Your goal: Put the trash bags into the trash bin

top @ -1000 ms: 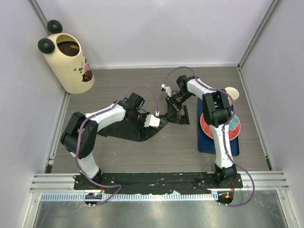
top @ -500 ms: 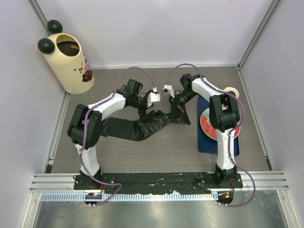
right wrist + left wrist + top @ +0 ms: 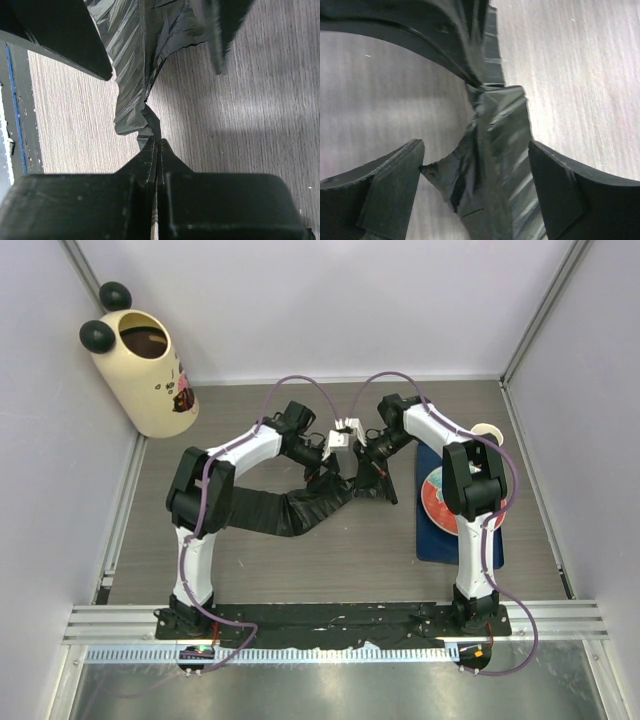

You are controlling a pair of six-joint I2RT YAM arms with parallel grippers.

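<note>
Your left end effector (image 3: 328, 454) stands spread wide. In the left wrist view (image 3: 475, 170) its two dark fingers (image 3: 390, 185) sit on either side of a creased fold of the trash bag (image 3: 497, 150), and a torn-looking corner of the plastic reaches the inner face of one finger. Your right end effector (image 3: 364, 472) is pressed together. In the right wrist view (image 3: 158, 150) its fingertips pinch a twisted, narrow end of the trash bag (image 3: 131, 55), and the plastic fans out wider beyond the pinch.

From above, the trash bag (image 3: 285, 510) lies as a long, glossy black strip on the wood-grain counter (image 3: 330, 570). It runs from under your left forearm up to the two end effectors, which meet close together near the middle of the counter.

The trash bin (image 3: 150, 380) stands tilted in the far left corner, well apart from the bag. It is cream-coloured, with two black ball ears (image 3: 97, 335) and a brown inside at its open mouth. The pink-and-black marks (image 3: 180, 390) on its side are too small to read as writing.

On the right, a red plate (image 3: 437, 505) rests on a dark blue mat (image 3: 440, 548), partly under your right arm. A paper cup (image 3: 487, 434) sits just beyond it.
</note>
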